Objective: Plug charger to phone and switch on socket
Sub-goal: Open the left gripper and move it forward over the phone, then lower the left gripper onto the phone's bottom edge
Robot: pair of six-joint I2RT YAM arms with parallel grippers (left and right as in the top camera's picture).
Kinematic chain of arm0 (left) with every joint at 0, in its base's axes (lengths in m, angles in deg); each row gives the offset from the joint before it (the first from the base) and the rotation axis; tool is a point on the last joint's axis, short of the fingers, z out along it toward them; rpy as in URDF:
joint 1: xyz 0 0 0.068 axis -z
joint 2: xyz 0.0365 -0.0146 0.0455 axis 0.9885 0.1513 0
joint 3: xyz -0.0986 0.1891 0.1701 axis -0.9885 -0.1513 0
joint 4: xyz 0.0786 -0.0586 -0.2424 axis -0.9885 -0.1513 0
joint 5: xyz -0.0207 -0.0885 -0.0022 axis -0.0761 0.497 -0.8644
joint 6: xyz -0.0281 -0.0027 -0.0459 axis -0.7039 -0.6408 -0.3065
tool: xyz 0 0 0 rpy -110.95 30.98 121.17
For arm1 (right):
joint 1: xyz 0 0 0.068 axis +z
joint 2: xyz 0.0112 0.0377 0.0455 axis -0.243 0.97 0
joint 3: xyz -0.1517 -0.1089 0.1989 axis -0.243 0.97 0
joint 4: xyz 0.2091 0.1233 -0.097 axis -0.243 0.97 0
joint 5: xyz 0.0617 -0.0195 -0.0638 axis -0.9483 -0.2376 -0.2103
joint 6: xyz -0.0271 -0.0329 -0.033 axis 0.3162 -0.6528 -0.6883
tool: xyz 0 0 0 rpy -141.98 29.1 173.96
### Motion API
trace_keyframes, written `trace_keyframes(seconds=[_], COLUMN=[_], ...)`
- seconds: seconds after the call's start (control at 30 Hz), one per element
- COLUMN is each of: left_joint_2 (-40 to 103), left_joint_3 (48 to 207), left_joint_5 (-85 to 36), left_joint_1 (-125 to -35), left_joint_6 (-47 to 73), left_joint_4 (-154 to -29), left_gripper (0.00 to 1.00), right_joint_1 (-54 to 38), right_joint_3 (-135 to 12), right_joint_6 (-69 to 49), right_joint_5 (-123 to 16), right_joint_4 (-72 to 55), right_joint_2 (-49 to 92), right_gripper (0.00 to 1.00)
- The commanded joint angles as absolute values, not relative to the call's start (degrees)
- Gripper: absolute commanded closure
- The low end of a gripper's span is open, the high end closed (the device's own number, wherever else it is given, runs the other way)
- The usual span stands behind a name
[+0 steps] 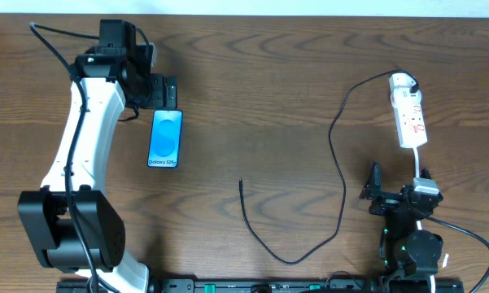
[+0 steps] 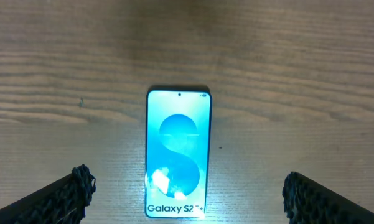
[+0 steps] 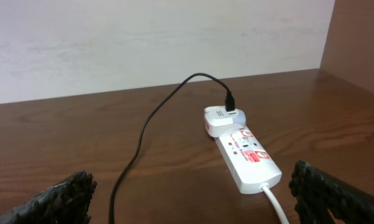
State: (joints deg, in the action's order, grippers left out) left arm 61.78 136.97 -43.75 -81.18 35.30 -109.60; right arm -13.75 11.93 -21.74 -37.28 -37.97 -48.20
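The phone point(image 1: 165, 138) lies flat on the wooden table at the left, blue screen lit; it also shows in the left wrist view point(image 2: 178, 153). My left gripper point(image 1: 159, 88) hovers just beyond the phone's top end, open, its fingers wide on either side point(image 2: 185, 193). The black charger cable point(image 1: 339, 175) runs from an adapter in the white power strip point(image 1: 408, 110) down in a loop to its free plug tip point(image 1: 241, 182) at mid table. My right gripper point(image 1: 390, 195) is open and empty near the front right, facing the strip point(image 3: 246, 154) and cable point(image 3: 146, 127).
The strip's white cord point(image 1: 417, 163) runs toward the right arm's base. A pale wall stands behind the table's far edge point(image 3: 143, 37). The left arm's white link point(image 1: 81, 138) stretches along the left side.
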Motion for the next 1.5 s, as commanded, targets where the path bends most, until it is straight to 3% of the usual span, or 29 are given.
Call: trace_keyframes(seconds=[0.0,0.8,1.47], left_joint_2=[63.99,80.36,80.84], left_joint_3=[135.70,135.63,135.63], left_joint_5=[-43.66,-44.10,-47.29], left_joint_1=[-81.11,-81.07,-80.89], left_joint_6=[34.75,34.82,34.99], left_joint_4=[-109.91,-109.71,-108.66], left_gripper=[0.01,0.01,0.01], right_joint_1=[-13.22,-13.22,-13.22], right_joint_3=[12.19,12.19,12.19], right_joint_6=[-21.00,-21.00,-21.00], right_joint_5=[-36.80,-36.82,-36.80], right_joint_4=[-38.03,-38.01,-38.01], right_joint_2=[-48.55,-48.55,-48.55], right_gripper=[0.01,0.01,0.01])
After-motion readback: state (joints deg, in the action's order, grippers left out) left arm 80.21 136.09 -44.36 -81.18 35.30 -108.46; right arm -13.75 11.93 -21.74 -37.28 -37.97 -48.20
